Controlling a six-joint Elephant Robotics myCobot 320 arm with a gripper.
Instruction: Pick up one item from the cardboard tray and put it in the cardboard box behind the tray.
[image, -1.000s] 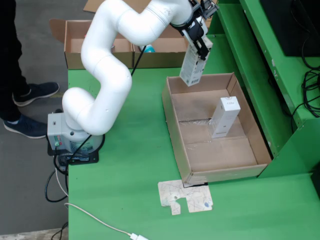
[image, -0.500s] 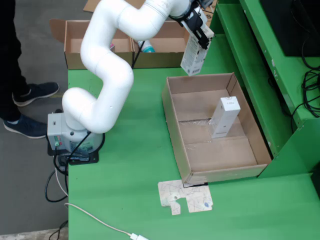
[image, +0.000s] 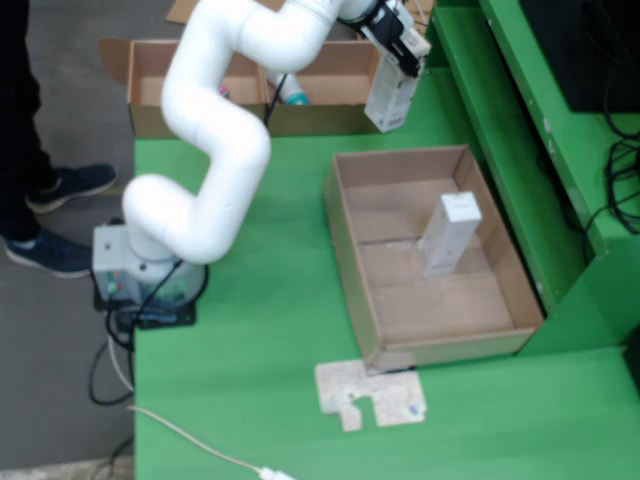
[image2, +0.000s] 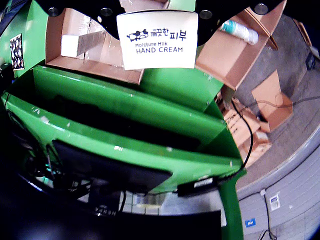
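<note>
The white hand cream box (image: 390, 98) hangs in the air, clamped in the gripper (image: 400, 45) above the green table (image: 260, 330), between the cardboard tray (image: 350, 250) and the cardboard box (image: 200, 80) beyond it. The wrist camera shows its printed face (image2: 158, 40) right under the tool. Another white carton (image: 447, 233) stands tilted in the tray.

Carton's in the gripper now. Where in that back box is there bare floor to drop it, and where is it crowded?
In the fixed view, the gripper holds the hand cream carton over the back box. Its right compartment has bare floor right of the tube; the left compartment looks mostly bare, partly hidden by the arm. It is crowded around the tube.
</note>
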